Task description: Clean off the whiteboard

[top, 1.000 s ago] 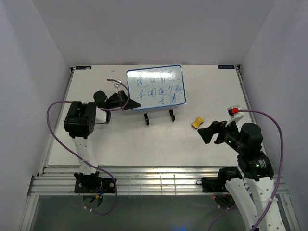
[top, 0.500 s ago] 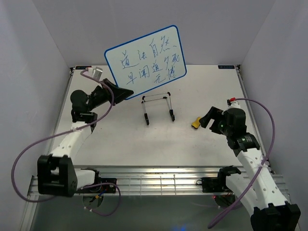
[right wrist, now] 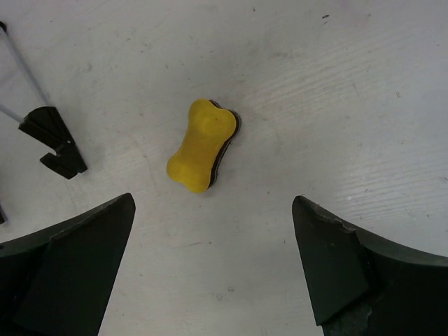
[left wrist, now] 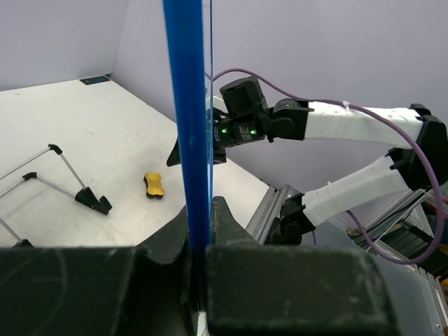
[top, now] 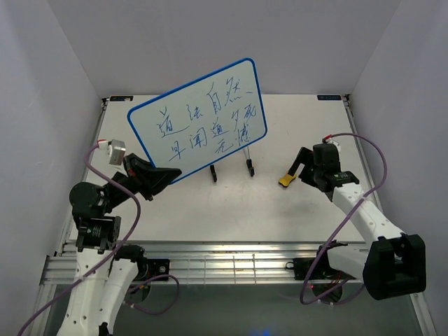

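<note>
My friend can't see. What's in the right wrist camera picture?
A yellow bone-shaped eraser lies on the white table, framed by the wide-open fingers of the right gripper. A black stand foot sits at the left.

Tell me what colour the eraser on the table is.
Yellow, with a dark layer underneath. The eraser shows best in the right wrist view.
</note>
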Robot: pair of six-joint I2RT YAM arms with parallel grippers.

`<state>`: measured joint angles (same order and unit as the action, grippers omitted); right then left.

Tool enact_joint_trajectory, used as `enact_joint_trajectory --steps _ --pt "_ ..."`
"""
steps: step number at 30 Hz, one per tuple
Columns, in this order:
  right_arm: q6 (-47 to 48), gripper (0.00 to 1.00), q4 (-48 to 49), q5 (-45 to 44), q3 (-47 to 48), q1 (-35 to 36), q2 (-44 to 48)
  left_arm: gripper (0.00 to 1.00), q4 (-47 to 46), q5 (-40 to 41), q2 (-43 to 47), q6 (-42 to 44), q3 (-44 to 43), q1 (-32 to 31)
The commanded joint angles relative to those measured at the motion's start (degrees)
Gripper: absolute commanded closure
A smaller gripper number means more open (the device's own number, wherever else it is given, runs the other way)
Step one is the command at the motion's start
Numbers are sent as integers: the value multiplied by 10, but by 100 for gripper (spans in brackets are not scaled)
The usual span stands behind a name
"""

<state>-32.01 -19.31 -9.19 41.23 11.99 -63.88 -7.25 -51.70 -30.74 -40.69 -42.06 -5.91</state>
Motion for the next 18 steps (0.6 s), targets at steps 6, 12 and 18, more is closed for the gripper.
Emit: enact_joint_trajectory --steps 6,12,18 --pt "-49 5 29 -93 59 36 -124 100 107 34 78 13 7 -1" --pt "-78 10 10 -116 91 66 -200 100 126 -2 104 57 45 -1" --pt "-94 18 20 -129 106 68 -244 100 155 16 119 101 57 -1"
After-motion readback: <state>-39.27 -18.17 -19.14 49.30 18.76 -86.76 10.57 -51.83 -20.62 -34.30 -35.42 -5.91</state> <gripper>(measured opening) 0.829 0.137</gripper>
